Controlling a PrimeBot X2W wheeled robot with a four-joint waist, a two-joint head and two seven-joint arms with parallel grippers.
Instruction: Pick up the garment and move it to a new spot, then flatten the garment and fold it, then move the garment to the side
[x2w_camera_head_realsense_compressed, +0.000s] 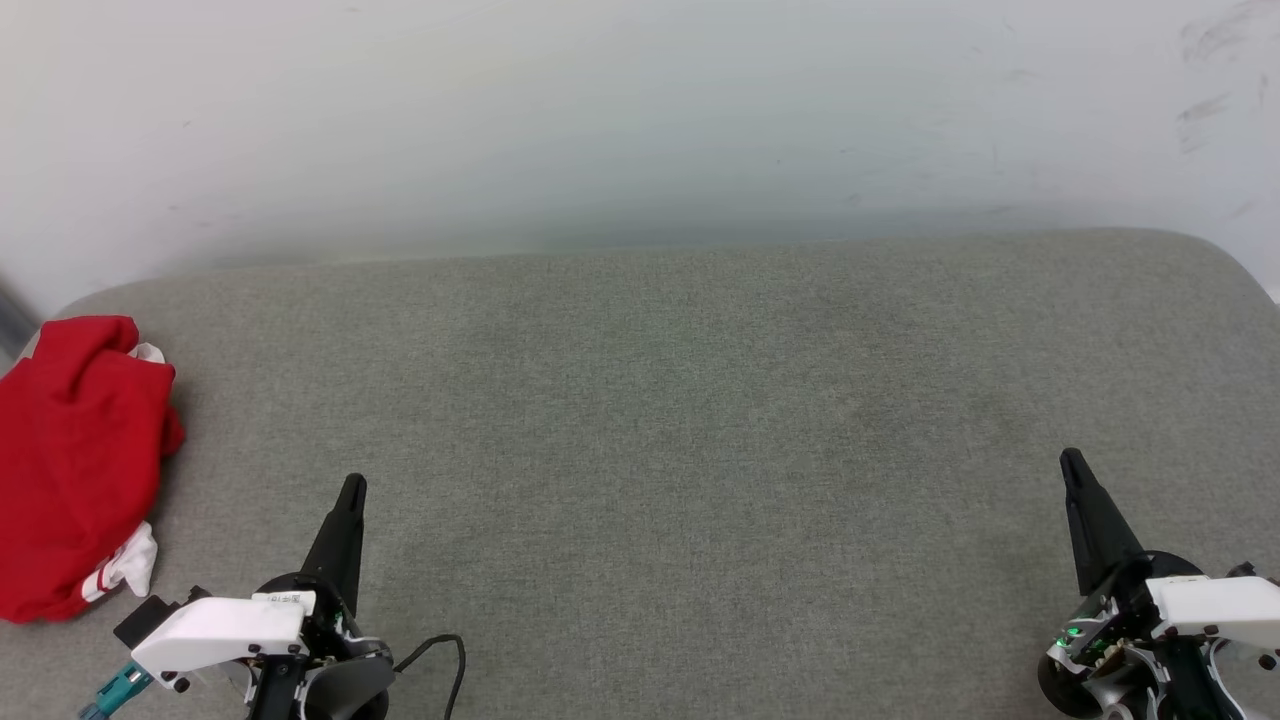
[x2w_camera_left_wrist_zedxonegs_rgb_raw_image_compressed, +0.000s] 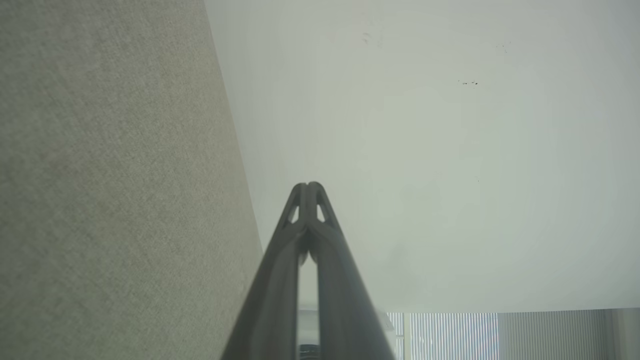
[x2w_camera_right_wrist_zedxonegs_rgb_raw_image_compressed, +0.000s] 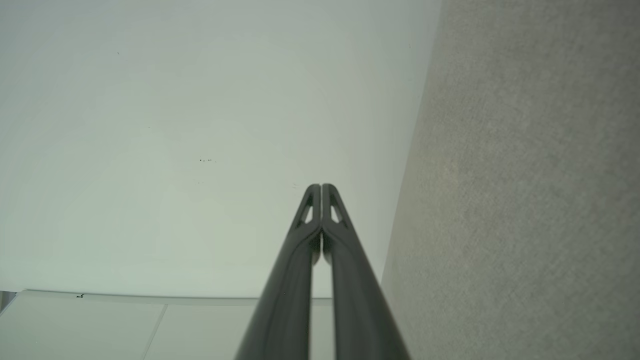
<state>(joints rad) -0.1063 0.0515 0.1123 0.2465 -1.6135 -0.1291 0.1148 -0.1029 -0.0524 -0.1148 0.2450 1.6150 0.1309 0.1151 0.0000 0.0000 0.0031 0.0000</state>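
Held shut and empty: my left gripper (x2w_camera_head_realsense_compressed: 351, 486), raised near the front-left corner of the grey fabric surface (x2w_camera_head_realsense_compressed: 700, 430), tips pressed together with nothing between them. The left wrist view agrees.

Right gripper (x2w_camera_head_realsense_compressed: 1069, 458): likewise closed on nothing, near the front-right corner, well apart from the work.

Garment (x2w_camera_head_realsense_compressed: 75, 470): one red jersey, bunched in a heap against the left edge of the surface, a white sleeve with striped trim poking out at its near end. Its left side runs out of the head view, so I cannot tell whether any of it hangs over the edge. Not yet picked up, by my reading; flattening and folding are all to come.

Hazards, as I judge them:
- Pinching the heap blind may catch several layers at once, and the jersey would then lift as a lump and refuse to open out.
- Catching only the loose sleeve may let the body trail and slide off the left edge.
- Reaching with my fingers shut would merely shove the cloth further outward.
- Coming down too deep may dig my tips into the soft grey covering and snag it.
- My right gripper is far off, so any two-handed spread means a long crossing first.
- Cable (x2w_camera_head_realsense_compressed: 450, 655) looped by my left wrist could drag
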